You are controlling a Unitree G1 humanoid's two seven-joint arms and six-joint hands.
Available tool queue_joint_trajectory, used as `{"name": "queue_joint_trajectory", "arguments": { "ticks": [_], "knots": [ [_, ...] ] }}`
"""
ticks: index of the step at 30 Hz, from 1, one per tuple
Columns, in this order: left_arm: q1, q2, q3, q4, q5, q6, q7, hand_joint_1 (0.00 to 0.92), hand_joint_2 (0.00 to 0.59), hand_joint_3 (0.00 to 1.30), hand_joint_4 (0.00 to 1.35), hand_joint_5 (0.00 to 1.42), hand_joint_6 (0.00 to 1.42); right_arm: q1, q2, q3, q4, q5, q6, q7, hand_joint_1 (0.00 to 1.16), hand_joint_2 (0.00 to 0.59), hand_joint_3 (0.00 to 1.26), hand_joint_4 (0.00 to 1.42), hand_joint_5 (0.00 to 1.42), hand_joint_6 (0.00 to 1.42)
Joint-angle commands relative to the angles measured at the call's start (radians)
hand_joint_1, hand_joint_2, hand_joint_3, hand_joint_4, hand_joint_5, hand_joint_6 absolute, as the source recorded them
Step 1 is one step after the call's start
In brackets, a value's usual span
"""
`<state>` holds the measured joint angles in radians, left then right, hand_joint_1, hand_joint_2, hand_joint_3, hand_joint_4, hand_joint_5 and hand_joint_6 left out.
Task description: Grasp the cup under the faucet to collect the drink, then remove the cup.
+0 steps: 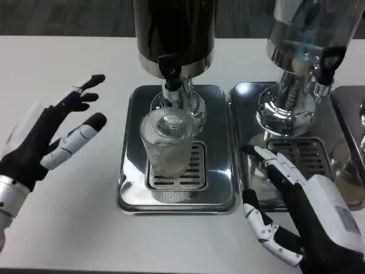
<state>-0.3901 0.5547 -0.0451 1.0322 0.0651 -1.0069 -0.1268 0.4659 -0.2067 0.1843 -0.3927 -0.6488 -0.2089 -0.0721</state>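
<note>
A clear ribbed cup (167,145) stands upright on the drip grate of the silver tray (131,188), right below the black faucet (170,68) of the dark drink dispenser (174,28). My left hand (51,137) hovers over the table to the left of the tray, fingers spread apart and holding nothing. My right hand (296,211) sits low at the right, in front of the second tray, fingers spread and empty. Neither hand touches the cup.
A second dispenser (311,34) with a clear tank stands at the right on its own silver tray (242,94) with a grate. Part of a third tray shows at the far right edge. White table lies to the left and in front.
</note>
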Motion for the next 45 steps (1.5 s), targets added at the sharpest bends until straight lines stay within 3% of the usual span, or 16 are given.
{"name": "queue_joint_trajectory", "arguments": {
  "ticks": [1, 3, 8, 13, 17, 21, 28, 36, 45],
  "knots": [
    [0.009, -0.010, 0.102, -0.094, -0.310, 0.101, -0.367, 0.000, 0.159, 0.20, 0.12, 0.17, 0.20, -0.007, 0.001, 0.002, 0.014, 0.009, 0.001, -0.009, 0.49, 0.512, 0.16, 0.12, 0.07, 0.20],
    [0.006, -0.006, 0.142, -0.132, -0.413, 0.178, -0.511, 0.000, 0.161, 0.20, 0.09, 0.13, 0.18, -0.010, 0.002, 0.004, 0.017, 0.009, 0.000, -0.011, 0.49, 0.512, 0.16, 0.12, 0.07, 0.20],
    [-0.012, 0.005, 0.211, -0.191, -0.525, 0.363, -0.734, 0.000, 0.146, 0.23, 0.10, 0.12, 0.16, -0.017, 0.005, 0.007, 0.026, 0.011, -0.003, -0.016, 0.49, 0.512, 0.16, 0.12, 0.07, 0.20],
    [-0.064, 0.013, 0.252, -0.220, -0.600, 0.645, -0.954, 0.000, 0.128, 0.27, 0.14, 0.15, 0.15, -0.020, 0.008, 0.006, 0.039, 0.014, -0.007, -0.027, 0.49, 0.512, 0.16, 0.12, 0.07, 0.20],
    [-0.109, 0.021, 0.282, -0.224, -0.636, 0.830, -1.063, 0.000, 0.113, 0.24, 0.11, 0.13, 0.13, -0.024, 0.012, 0.010, 0.047, 0.016, -0.007, -0.034, 0.49, 0.512, 0.16, 0.12, 0.07, 0.20],
    [-0.146, 0.026, 0.317, -0.222, -0.649, 0.944, -1.112, 0.000, 0.107, 0.21, 0.10, 0.13, 0.13, -0.027, 0.015, 0.015, 0.056, 0.018, -0.009, -0.041, 0.49, 0.512, 0.16, 0.12, 0.07, 0.20],
    [-0.207, 0.031, 0.369, -0.201, -0.654, 1.068, -1.154, 0.000, 0.109, 0.19, 0.08, 0.13, 0.11, -0.033, 0.021, 0.022, 0.071, 0.016, -0.013, -0.061, 0.49, 0.512, 0.16, 0.12, 0.07, 0.20],
    [-0.316, 0.039, 0.324, -0.084, -0.618, 1.241, -1.345, 0.000, 0.159, 0.04, 0.00, 0.00, 0.00, -0.030, 0.031, 0.038, 0.087, 0.003, -0.020, -0.097, 0.49, 0.512, 0.16, 0.12, 0.07, 0.20],
    [-0.414, 0.049, 0.338, 0.041, -0.563, 1.235, -1.367, 0.000, 0.162, 0.04, 0.00, 0.00, 0.00, -0.028, 0.039, 0.053, 0.098, 0.002, -0.014, -0.119, 0.49, 0.512, 0.16, 0.12, 0.07, 0.20]
  ]
}}
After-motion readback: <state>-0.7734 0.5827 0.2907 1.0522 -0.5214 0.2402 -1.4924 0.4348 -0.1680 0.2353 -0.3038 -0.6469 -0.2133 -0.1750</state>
